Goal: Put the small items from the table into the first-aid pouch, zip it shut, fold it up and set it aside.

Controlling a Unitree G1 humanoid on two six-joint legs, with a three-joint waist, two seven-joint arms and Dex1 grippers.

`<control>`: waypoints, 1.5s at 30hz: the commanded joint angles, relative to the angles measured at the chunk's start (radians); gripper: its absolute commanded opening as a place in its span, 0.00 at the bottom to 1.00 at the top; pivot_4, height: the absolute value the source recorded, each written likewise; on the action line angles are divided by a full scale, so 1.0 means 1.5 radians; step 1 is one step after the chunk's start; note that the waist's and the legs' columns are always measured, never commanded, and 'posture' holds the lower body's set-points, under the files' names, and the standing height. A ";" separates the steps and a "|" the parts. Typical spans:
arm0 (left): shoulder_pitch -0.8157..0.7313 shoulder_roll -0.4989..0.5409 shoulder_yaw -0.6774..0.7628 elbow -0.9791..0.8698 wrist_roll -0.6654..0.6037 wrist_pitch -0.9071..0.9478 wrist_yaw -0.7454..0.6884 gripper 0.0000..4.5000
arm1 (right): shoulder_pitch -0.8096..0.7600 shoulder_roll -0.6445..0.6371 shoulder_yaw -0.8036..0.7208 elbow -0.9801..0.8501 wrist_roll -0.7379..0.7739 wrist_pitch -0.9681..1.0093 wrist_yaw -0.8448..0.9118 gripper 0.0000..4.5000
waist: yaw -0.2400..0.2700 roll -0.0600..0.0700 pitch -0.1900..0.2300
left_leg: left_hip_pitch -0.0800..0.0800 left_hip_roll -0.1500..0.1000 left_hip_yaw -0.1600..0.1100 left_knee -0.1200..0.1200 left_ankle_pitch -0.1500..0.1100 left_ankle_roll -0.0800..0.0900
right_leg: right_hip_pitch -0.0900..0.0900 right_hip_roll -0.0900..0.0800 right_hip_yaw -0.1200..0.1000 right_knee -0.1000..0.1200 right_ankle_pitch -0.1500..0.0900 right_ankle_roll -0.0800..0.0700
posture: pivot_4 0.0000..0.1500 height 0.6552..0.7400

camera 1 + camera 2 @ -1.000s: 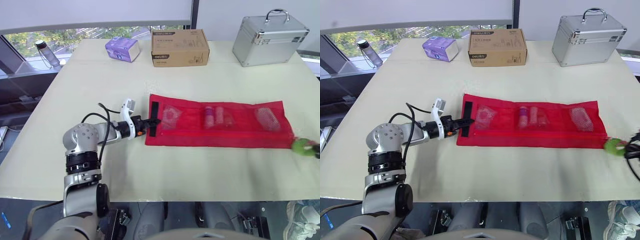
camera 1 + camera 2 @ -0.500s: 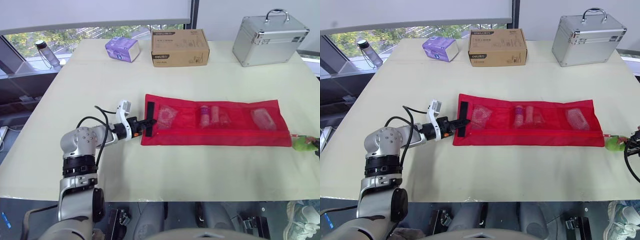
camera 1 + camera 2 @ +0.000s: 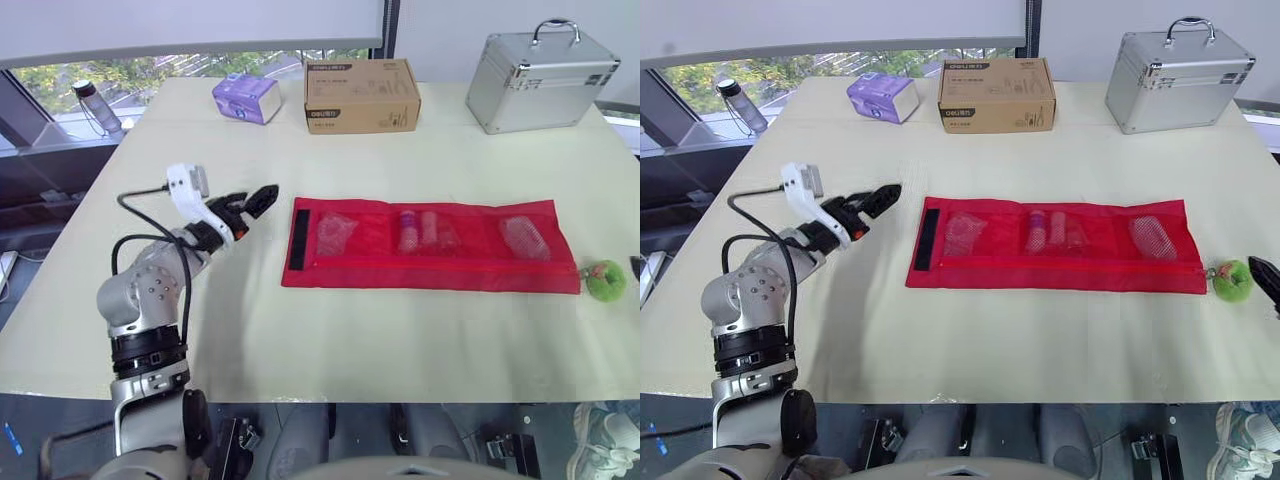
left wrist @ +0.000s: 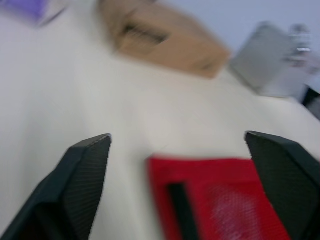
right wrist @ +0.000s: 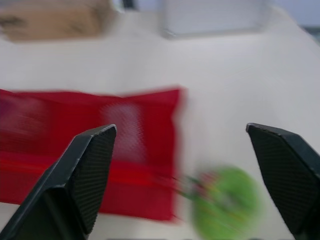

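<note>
Table (image 3: 400, 160), red pouch (image 3: 470, 268) (flat, unfolded)

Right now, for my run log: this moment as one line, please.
pouch flat, unfolded, items inside | green pull at its right end | left jaws open, off pouch | right jaws open, by pull
</note>
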 commanded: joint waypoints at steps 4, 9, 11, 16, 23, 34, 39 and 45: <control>-0.009 0.049 -0.094 -0.144 -0.087 -0.041 -0.251 0.99 | 0.038 0.071 0.062 -0.122 0.118 0.042 -0.049 1.00 | -0.001 0.000 0.000 | 0.000 0.000 0.000 0.000 0.000 0.000 | 0.000 0.000 0.000 0.000 0.000 0.000 | 1.00 1.00; 0.051 0.124 -0.139 -0.230 -0.126 -0.029 -0.380 0.99 | 0.135 0.095 0.111 -0.147 0.080 0.043 -0.079 1.00 | -0.001 0.001 0.000 | 0.001 0.001 0.000 -0.001 0.000 0.000 | 0.000 0.001 0.001 0.000 0.000 0.000 | 1.00 1.00; 0.069 0.139 -0.139 -0.241 -0.139 -0.022 -0.389 0.99 | 0.156 0.097 0.119 -0.136 0.069 0.046 -0.096 1.00 | -0.002 0.001 0.000 | 0.001 0.001 0.001 -0.001 0.000 0.001 | 0.000 0.001 0.002 0.000 0.000 0.000 | 1.00 1.00; 0.099 0.174 -0.151 -0.255 -0.137 -0.033 -0.427 0.99 | 0.178 0.099 0.148 -0.118 0.072 0.072 -0.120 1.00 | -0.002 0.001 0.000 | 0.001 0.001 0.002 -0.001 0.000 0.001 | 0.000 0.001 0.002 0.000 -0.001 -0.002 | 1.00 1.00; 0.117 0.176 -0.159 -0.267 -0.132 -0.047 -0.427 0.99 | 0.050 0.165 0.153 -0.034 0.207 0.167 -0.300 1.00 | -0.003 0.001 0.000 | 0.001 0.001 0.002 -0.001 0.000 0.001 | 0.000 0.001 0.002 0.000 -0.001 -0.002 | 1.00 1.00; 0.140 0.176 -0.153 -0.293 -0.136 -0.061 -0.403 0.99 | -0.092 0.246 0.158 0.048 0.376 0.151 -0.477 1.00 | -0.016 -0.001 -0.002 | 0.002 0.003 0.002 -0.001 0.000 0.001 | 0.000 0.003 0.003 0.000 -0.001 -0.001 | 1.00 1.00; 0.157 0.173 -0.149 -0.290 -0.134 -0.080 -0.408 0.99 | -0.122 0.269 0.166 0.067 0.415 0.117 -0.512 1.00 | -0.020 -0.001 -0.001 | 0.002 0.003 0.003 -0.002 0.000 0.001 | 0.000 0.003 0.003 0.000 0.000 -0.001 | 1.00 1.00; 0.181 0.178 -0.147 -0.286 -0.130 -0.105 -0.420 0.99 | -0.131 0.274 0.176 0.069 0.433 0.085 -0.518 1.00 | -0.020 0.000 -0.001 | 0.002 0.003 0.003 -0.002 0.000 0.001 | 0.000 0.004 0.003 0.000 0.000 -0.001 | 1.00 1.00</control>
